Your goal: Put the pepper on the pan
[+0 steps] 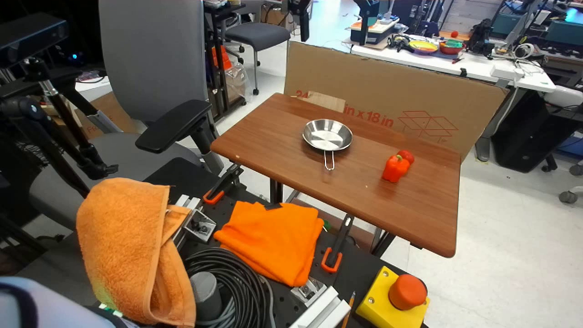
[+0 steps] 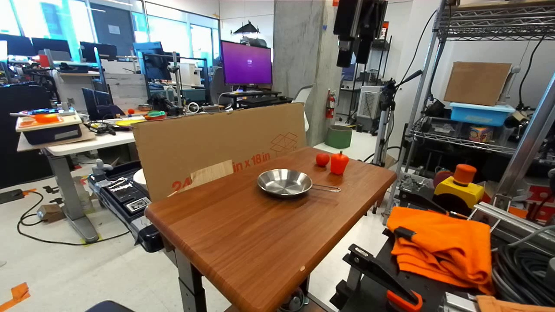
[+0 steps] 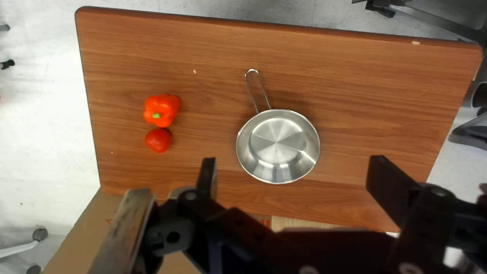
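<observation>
Gripper [image 3: 292,167]: spread wide, folks, the two fingers [image 3: 208,175] well apart, up high above the table [image 3: 361,95]; in both exterior views it hangs at the top edge.
Pepper [image 3: 161,108]: here it is, orange-red with a green stem, upright on the table near one short end, well apart from the pan [image 3: 277,146].
Red piece [image 3: 158,140]: right there just beside the pepper, smaller, rounder, plain red; whether the two touch, I cannot tell.
Pan: round, silver, flat on the table with its bowl facing up, light flashing off the metal; in the wrist view it shows between the fingers, well below them.
Handle [image 3: 258,89]: a bent wire loop, pointing out toward the long edge by the bench [image 1: 353,275].
Carton [image 1: 401,82]: a brown sheet standing along the opposite long edge, red print reading "in x 18 in", a pale patch [image 1: 326,101] lower down.
Bench: black, beside the table, and busy: folded orange cloth [image 1: 273,241], paler towel [image 1: 123,246], coiled cable [image 1: 232,287], yellow box [image 1: 378,296] topped by a red button [image 1: 407,291].
Chair [image 1: 155,59]: grey, black armrest [image 1: 175,125], toward the table's other short end in an exterior view.
</observation>
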